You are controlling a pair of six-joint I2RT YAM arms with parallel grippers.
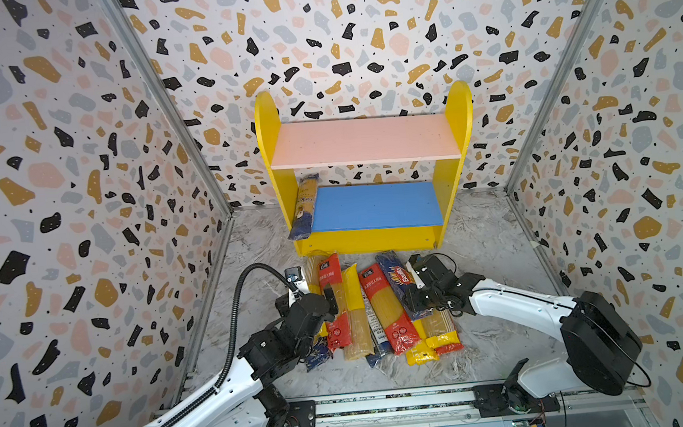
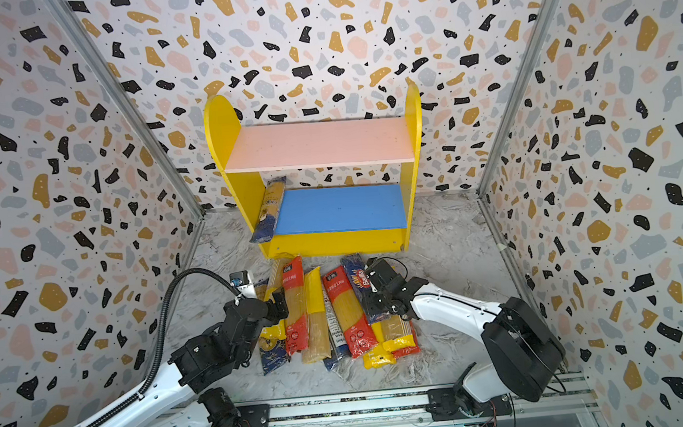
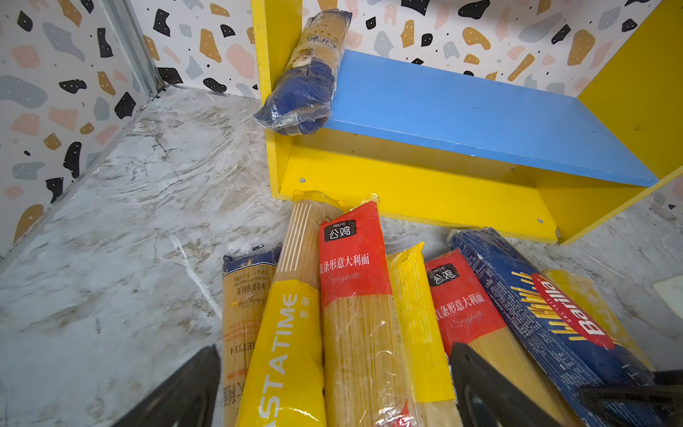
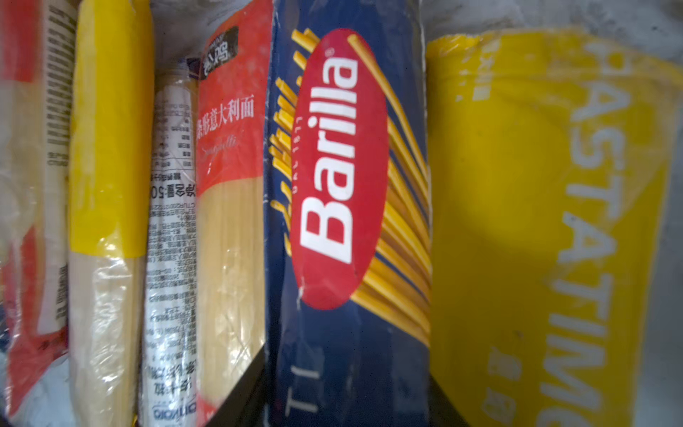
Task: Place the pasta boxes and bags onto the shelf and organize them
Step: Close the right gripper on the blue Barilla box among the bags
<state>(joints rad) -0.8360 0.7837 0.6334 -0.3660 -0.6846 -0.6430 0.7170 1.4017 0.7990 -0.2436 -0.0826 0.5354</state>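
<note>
Jaws of your right gripper [image 1: 415, 302] straddled the Barilla pack [image 4: 343, 185]; left gripper [image 3: 340, 392] jaws gaped. One spaghetti bag [image 1: 305, 207] lay at the shelf [image 1: 457, 138] nine o'clock; pile [image 1: 356, 317] waited.

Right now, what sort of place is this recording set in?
Probably a staged robot test booth, not a real pantry: terrazzo-print walls box in a marble-look tabletop, and two arms are mounted on a rail.

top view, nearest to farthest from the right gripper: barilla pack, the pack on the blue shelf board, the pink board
1. Barilla pack, between the jaws of the right gripper.
2. Blue-ended pack, at the left end of the blue lower board.
3. Pink upper board, above and behind it.
</note>
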